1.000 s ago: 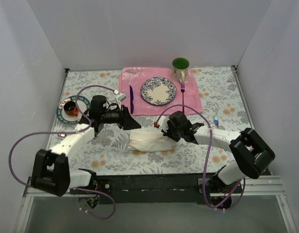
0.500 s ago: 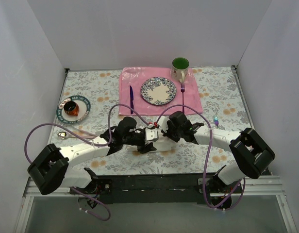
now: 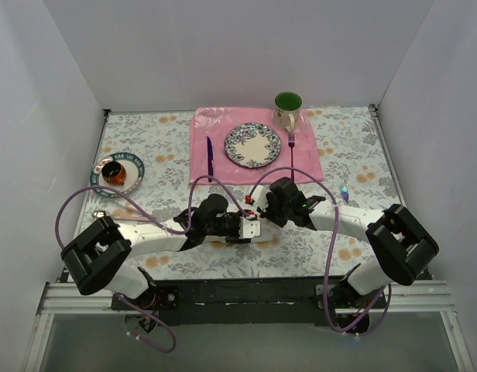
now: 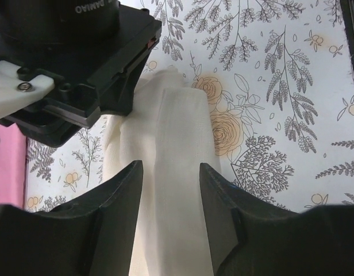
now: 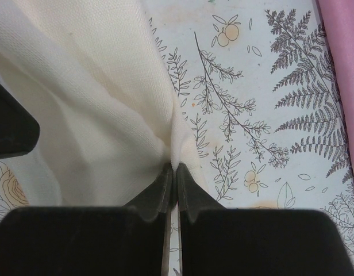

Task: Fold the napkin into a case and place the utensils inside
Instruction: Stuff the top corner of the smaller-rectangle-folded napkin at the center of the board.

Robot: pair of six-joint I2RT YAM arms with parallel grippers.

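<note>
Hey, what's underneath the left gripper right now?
The folded napkin lies under the left gripper, between its open jaws, on the floral tablecloth. The right gripper pinches one end. Anything inside the fold is covered.

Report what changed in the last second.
The left gripper swung in from the left to the napkin, jaws open astride it. The right gripper stayed shut on the napkin's edge; plate, mug and placemat unmoved.

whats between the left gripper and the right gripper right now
The napkin. In the left wrist view the folded cloth runs from inside the open left gripper up to the right gripper, which is shut on its edge.
</note>
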